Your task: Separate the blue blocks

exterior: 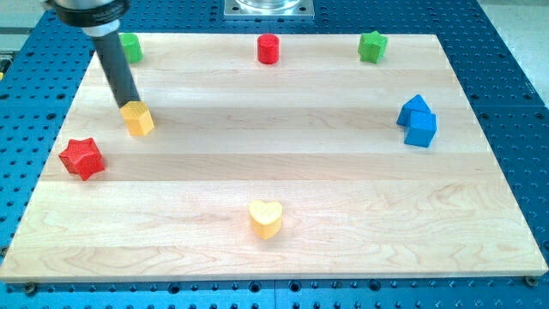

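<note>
Camera view: 2 touching blue blocks [417, 120] sit at the board's right edge. My tip [129, 105], a bare rod grasping nothing, rests against the yellow block [137, 118] at the view's far left. Risk: crossing the board may drag that yellow block along, or an off-centre push may shove both blue blocks off the edge together.

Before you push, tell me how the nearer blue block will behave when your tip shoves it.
The nearer blue block looks squat and flat-faced, so it should slide, not roll. It touches the other blue block, so that may drag along. My tip is far off, by the yellow block.
</note>
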Robot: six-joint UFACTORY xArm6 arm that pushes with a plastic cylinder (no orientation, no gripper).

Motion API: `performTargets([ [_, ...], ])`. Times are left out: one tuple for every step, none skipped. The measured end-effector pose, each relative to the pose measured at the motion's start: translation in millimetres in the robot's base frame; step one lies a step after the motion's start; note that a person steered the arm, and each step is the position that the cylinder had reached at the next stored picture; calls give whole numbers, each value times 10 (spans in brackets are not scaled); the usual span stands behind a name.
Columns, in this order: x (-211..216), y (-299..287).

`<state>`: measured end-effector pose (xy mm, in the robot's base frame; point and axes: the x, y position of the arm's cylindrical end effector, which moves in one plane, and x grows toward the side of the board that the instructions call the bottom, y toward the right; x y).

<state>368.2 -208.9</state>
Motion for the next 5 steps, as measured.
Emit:
performTargets([
  [-159, 797],
  [41, 413],
  [285, -152],
  [364, -378],
  [347, -144],
])
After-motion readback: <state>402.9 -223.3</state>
